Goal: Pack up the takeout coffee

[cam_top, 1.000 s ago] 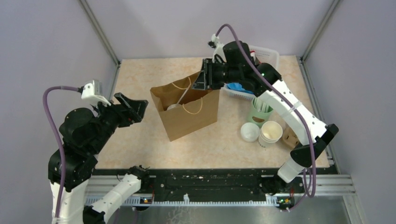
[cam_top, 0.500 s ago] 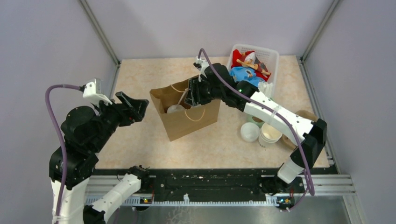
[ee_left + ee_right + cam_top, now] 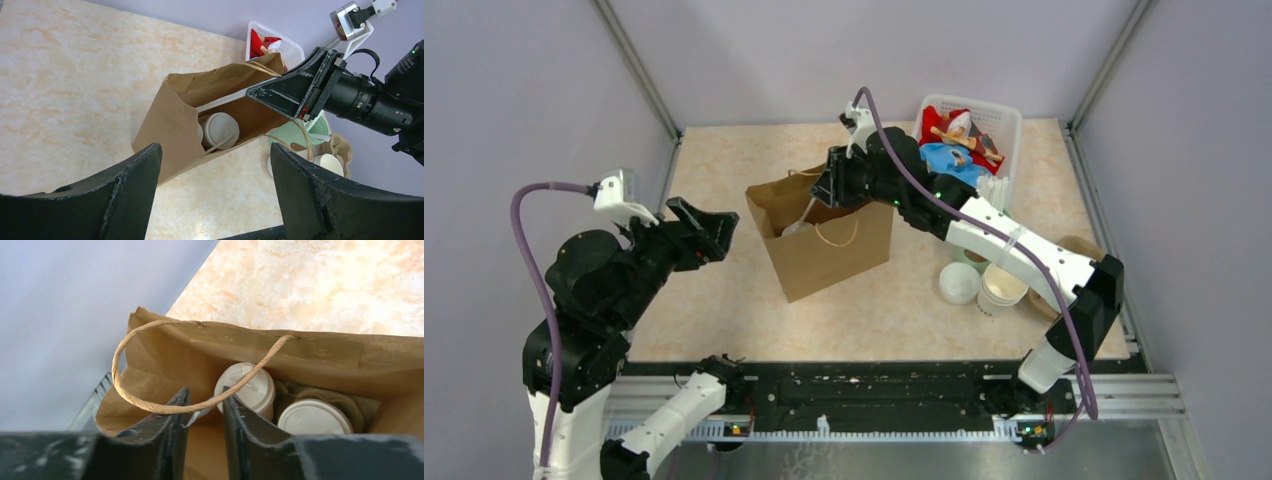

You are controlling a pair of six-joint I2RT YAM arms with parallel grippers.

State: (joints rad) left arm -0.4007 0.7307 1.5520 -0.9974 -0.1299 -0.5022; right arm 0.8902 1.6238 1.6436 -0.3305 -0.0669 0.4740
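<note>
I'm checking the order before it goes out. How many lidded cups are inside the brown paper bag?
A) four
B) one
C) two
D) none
C: the right wrist view looks down into the paper bag and shows one cup with a white lid, and a second cup, also lidded, right beside it.
</note>
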